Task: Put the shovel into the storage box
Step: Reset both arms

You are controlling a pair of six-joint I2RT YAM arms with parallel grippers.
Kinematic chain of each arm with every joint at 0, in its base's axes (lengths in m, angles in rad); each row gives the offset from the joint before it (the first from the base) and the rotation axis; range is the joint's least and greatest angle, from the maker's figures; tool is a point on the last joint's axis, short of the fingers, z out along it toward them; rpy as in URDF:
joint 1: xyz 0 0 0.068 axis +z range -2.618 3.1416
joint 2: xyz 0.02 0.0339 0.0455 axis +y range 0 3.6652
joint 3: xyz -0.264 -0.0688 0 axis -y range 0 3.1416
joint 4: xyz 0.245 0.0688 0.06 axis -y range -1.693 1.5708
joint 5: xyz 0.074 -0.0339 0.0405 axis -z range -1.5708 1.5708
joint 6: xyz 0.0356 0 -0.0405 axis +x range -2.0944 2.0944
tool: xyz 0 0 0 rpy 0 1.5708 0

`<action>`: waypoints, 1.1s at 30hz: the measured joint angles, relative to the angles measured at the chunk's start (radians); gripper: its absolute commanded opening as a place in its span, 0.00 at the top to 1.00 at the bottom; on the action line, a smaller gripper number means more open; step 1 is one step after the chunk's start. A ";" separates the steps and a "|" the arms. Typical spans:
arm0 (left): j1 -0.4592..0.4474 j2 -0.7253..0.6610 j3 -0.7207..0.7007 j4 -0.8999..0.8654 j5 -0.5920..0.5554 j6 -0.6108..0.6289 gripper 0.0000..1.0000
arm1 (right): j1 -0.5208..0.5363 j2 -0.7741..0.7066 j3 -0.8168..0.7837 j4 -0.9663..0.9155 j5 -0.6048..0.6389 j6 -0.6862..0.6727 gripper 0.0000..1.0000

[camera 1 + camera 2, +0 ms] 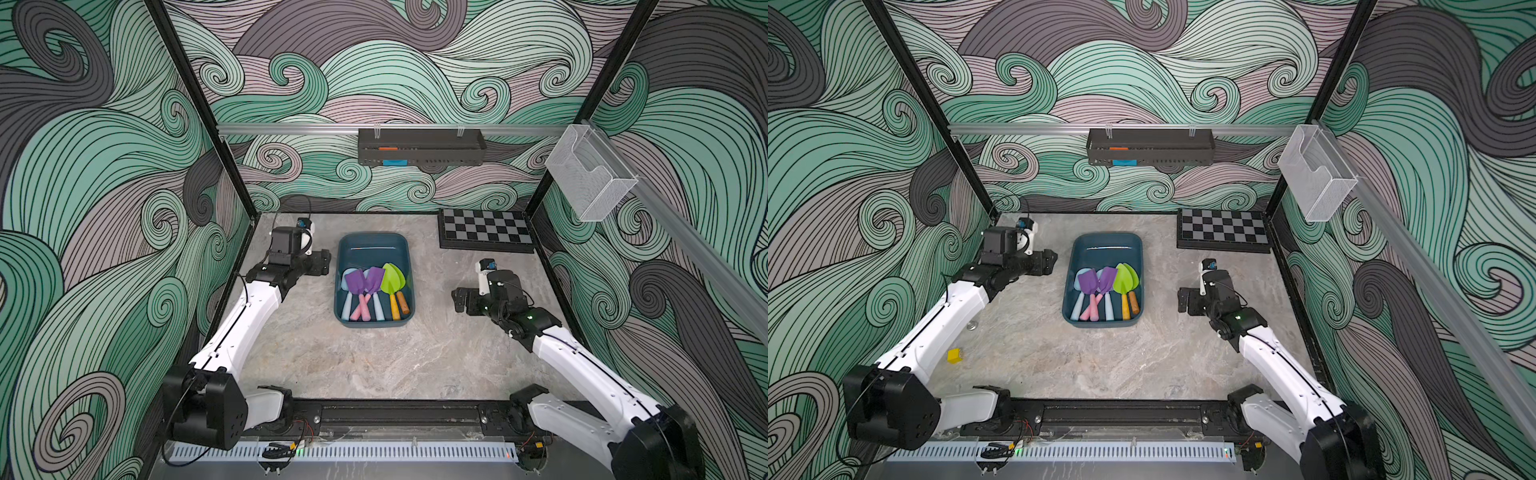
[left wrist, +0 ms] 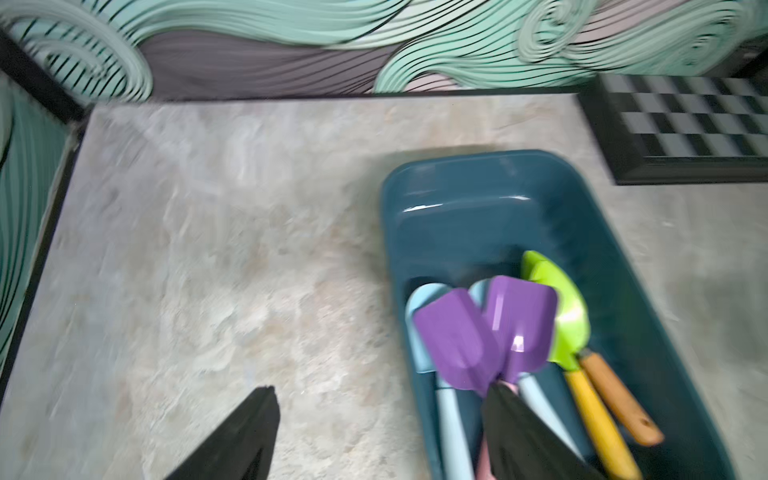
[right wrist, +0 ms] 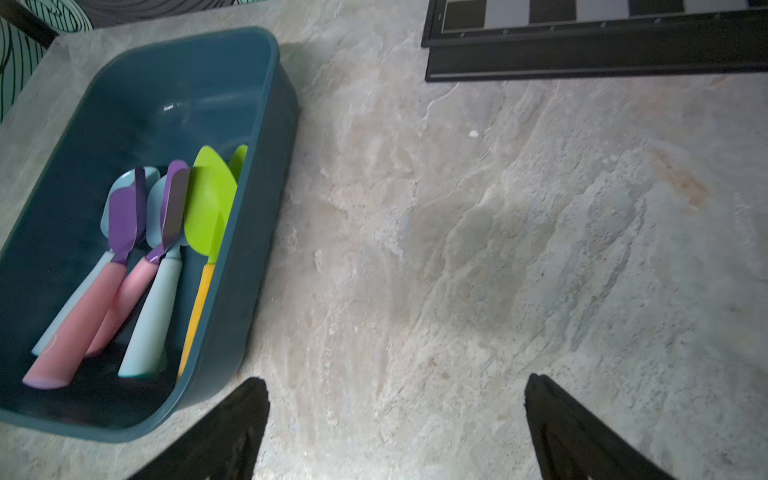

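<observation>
Both top views: the storage box (image 1: 374, 257) is set mid-table, between the two arms. Six toy shovels are seen inside it, gathered toward the near end with blades pointing to the far wall. They are a light-blue pair (image 1: 346, 305), a purple-bladed pair (image 1: 356, 282) with pink handles that cross, and a green-bladed pair (image 1: 392, 277) with yellow and orange handles. No shovel is seen on the table (image 1: 374, 365) outside the box.

The left gripper (image 1: 326, 262) is held just beside the box wall that faces its arm. Its fingers are spread with nothing between them, as the left wrist view confirms. The right gripper (image 1: 457, 300) is held apart from the box on the opposite side. In the right wrist view its fingers are spread wide over bare table, and nothing is carried.

Step in hand, as judged: the placing appears finished, with both arms free of load.

Next move, as judged: only a retreat of both arms is called for. The left arm should be lifted clear so that the rolled rim is not caught and the box is not dragged. A check for a stray shovel hidden behind an arm may be warranted.

Writing: no brand, label or lettering can be read on the box, the shovels, the chessboard (image 1: 486, 230) or the black wall tray (image 1: 422, 147).
</observation>
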 measured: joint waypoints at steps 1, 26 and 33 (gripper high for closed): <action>0.035 0.000 -0.061 0.032 -0.019 -0.018 0.19 | -0.027 0.000 -0.015 0.038 -0.008 -0.015 0.01; 0.194 0.213 -0.441 0.843 -0.126 -0.050 0.30 | -0.311 0.414 -0.188 0.785 -0.031 -0.239 0.01; 0.193 0.229 -0.477 0.937 -0.039 -0.006 0.19 | -0.315 0.487 -0.185 0.940 -0.059 -0.266 0.01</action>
